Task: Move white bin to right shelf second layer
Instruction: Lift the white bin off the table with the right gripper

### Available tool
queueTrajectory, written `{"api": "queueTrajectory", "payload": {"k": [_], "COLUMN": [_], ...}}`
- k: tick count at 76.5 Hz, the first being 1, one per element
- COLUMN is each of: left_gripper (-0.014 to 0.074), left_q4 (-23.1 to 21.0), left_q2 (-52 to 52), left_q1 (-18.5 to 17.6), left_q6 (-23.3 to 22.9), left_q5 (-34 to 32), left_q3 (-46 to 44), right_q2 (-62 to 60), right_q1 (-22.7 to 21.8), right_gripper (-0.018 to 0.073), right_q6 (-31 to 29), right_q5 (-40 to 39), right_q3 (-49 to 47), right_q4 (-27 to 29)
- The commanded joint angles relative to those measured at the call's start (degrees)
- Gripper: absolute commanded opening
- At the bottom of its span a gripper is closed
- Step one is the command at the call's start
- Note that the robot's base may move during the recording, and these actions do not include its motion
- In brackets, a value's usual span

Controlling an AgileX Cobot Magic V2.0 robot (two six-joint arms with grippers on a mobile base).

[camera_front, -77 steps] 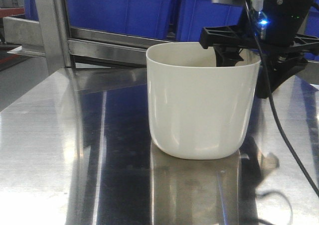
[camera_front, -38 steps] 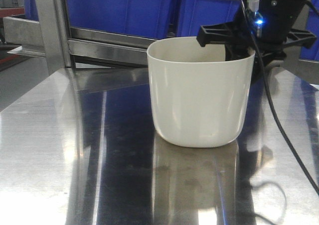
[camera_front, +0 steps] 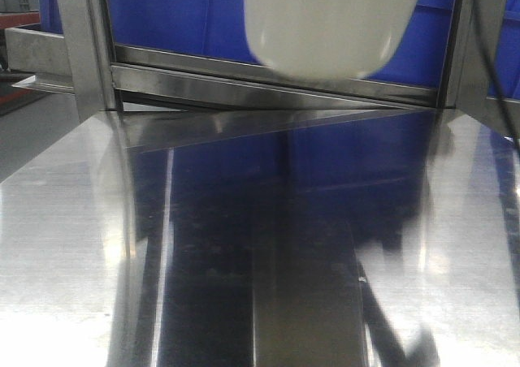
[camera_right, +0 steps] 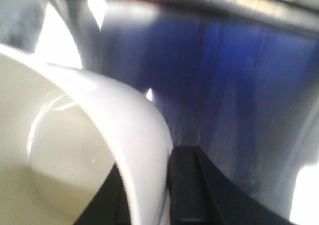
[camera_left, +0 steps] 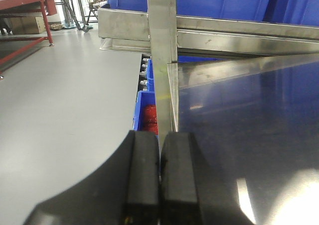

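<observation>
Nearest the left wrist camera, the left gripper (camera_left: pixel 159 180) has its two black fingers (camera_left: pixel 142 175) pressed flat together with nothing between them, low at the left edge of the steel table top (camera_left: pixel 249 135). In the right wrist view the right gripper (camera_right: pixel 147 195) pinches the wall of the white bin (camera_right: pixel 75 135) just below the rim, one finger (camera_right: pixel 187 185) outside and the other, dark and partly hidden, inside the tub. Earlier the bin stood on the table top with that gripper at its far right rim. Now it hangs well above the table top (camera_front: pixel 244 261), and the front view shows only its lower walls and rounded base (camera_front: pixel 325 26) at the upper edge, with the gripper itself out of that view. The bin is upright: the base points down at the table top, the walls taper towards it, and the axis from rim to base runs about vertical. The mouth lies above the front view, and only the right wrist camera looks into it. Behind the table top's far edge runs the flat front rail (camera_front: pixel 244 79) of a steel rack, with an upright post (camera_front: pixel 81 42) at the table top's far left corner. Blue crates (camera_front: pixel 162 10) stand behind the rail, and the bin's base hangs in front of them, higher than the rail.
</observation>
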Motion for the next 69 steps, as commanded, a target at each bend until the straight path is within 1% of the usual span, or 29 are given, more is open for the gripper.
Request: {"api": "queueTrajectory", "payload": {"k": [1,15,26,34,41,52,69], "left_gripper": [0.0085,0.0085,0.0085,0.0085,0.0085,0.0085,0.0085], "left_q4": [0.00,0.00,0.00,0.00,0.00,0.00,0.00], "left_q2": [-0.80,-0.80,-0.80,-0.80,-0.80,-0.80,-0.80], "left_q1": [-0.33,-0.33,-0.33,-0.33,-0.33,-0.33,-0.33], "left_q6": [-0.30,-0.30,-0.30,-0.30,-0.30,-0.30,-0.30], "left_q5": [-5.00,-5.00,-5.00,-5.00,-5.00,-5.00,-5.00], "left_q3": [2.11,2.11,2.11,2.11,2.11,2.11,2.11], "right_q2": [-6.86,-16.53,-23.89,-29.37,-32.29,-35.28,-35.41], "right_q1": [-0.50,-2.40,-4.95,-7.72,-9.40,-9.92,-9.92], "right_gripper": [0.0056,0.0056,0.0056,0.0056,0.0056,0.0056,0.0056], "right_q6": [-0.21,-0.21,-0.21,-0.21,-0.21,-0.21,-0.21], "right_q5": [-8.63,-15.50,-16.98,-17.78,-19.69,-21.61,-21.67], "right_q3": [1.44,11.26,19.30,25.09,28.85,31.30,31.37], "right_q4": [-2.19,-2.72,-2.72,-2.72,-2.72,-2.72,-2.72]}}
